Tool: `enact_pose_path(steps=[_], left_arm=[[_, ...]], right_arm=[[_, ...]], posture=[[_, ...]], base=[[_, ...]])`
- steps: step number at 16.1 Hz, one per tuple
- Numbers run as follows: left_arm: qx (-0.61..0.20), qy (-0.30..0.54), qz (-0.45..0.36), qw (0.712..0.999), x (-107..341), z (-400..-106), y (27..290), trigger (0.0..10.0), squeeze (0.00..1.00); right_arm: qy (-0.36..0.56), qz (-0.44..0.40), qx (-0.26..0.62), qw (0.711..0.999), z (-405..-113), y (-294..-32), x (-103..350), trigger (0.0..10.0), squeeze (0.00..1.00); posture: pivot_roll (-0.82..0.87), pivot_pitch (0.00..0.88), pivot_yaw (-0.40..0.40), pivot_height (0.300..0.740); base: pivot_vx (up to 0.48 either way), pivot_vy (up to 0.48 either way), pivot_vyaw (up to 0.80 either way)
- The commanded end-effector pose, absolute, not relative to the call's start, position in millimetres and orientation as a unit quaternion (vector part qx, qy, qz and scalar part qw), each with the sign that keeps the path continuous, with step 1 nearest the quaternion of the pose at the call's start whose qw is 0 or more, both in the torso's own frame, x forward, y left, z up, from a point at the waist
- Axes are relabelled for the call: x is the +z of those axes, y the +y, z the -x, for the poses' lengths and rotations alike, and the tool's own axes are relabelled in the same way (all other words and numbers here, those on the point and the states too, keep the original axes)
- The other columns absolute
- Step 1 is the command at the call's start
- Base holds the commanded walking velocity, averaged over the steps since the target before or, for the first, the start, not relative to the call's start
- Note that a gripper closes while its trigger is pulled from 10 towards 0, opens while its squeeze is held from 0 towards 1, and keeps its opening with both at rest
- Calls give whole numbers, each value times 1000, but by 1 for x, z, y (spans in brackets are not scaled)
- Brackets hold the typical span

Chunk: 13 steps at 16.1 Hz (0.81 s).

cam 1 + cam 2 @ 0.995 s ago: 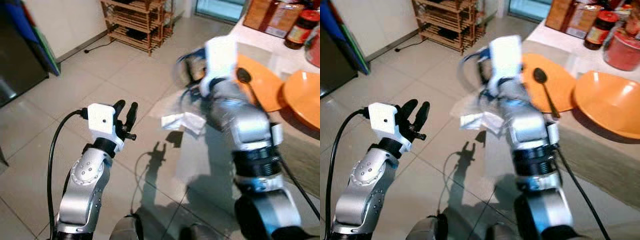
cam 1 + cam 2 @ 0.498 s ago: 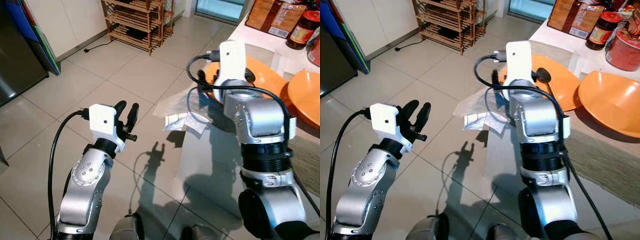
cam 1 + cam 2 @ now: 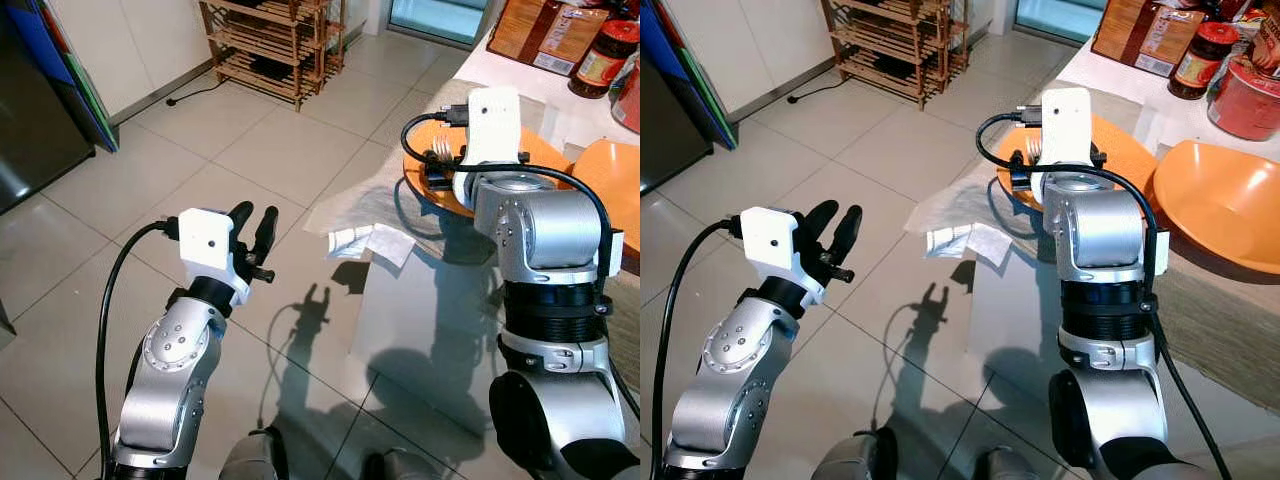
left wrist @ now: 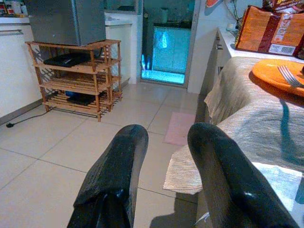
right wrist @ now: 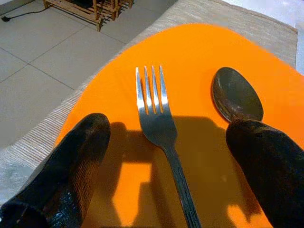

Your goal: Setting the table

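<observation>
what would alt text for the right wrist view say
A silver fork and a dark spoon lie side by side on an orange plate. The right gripper hovers just above with its two black fingers spread wide, one either side of the fork. Beyond the plate are striped tablecloth and tiled floor.

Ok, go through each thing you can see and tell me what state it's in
Right gripper: fingers open, hovering over the plate, astride the fork.
Left gripper: fingers open, empty, held over the floor.
Fork: lying flat on the orange plate.
Spoon: lying beside the fork, bowl up.
Red-lidded jar: closed, upright.
</observation>
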<state>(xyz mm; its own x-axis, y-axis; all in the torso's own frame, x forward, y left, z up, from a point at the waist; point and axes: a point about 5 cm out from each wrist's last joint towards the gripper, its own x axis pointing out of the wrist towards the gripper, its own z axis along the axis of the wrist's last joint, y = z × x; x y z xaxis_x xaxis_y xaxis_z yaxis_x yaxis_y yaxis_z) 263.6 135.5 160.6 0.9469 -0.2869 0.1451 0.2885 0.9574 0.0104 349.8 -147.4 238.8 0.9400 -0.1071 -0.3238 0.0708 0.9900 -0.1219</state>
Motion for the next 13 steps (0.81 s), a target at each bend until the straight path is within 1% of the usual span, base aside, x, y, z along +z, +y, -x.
enact_pose_path(steps=[1, 2, 3, 4, 9, 13], left_arm=[[-150, -70, 5, 986, 159, -262, 134, 10000, 0], [-150, -70, 6, 986, 159, -262, 133, 10000, 0], [-149, -70, 6, 986, 159, -262, 133, 10000, 0], [-148, -70, 6, 986, 160, -262, 133, 10000, 0], [-143, -70, 7, 987, 160, -260, 135, 10000, 0], [-140, -70, 8, 988, 160, -259, 135, 10000, 0]], right_arm=[[176, 44, -51, 982, -348, -151, 236, 10000, 0], [193, 27, -48, 980, -349, -153, 230, 4667, 0], [212, 7, -43, 976, -350, -154, 224, 2667, 0], [220, -3, -43, 975, -350, -155, 221, 0, 0], [242, -53, -50, 968, -350, -161, 215, 0, 0], [242, -52, -54, 967, -351, -163, 216, 0, 0]], posture=[[-69, 129, 26, 740], [-65, 130, 25, 740], [-65, 131, 25, 740], [-63, 131, 25, 740], [-60, 140, 24, 740], [-59, 143, 22, 740]], base=[[0, 0, 0], [0, 0, 0], [0, 0, 0], [0, 0, 0], [0, 0, 0], [0, 0, 0]])
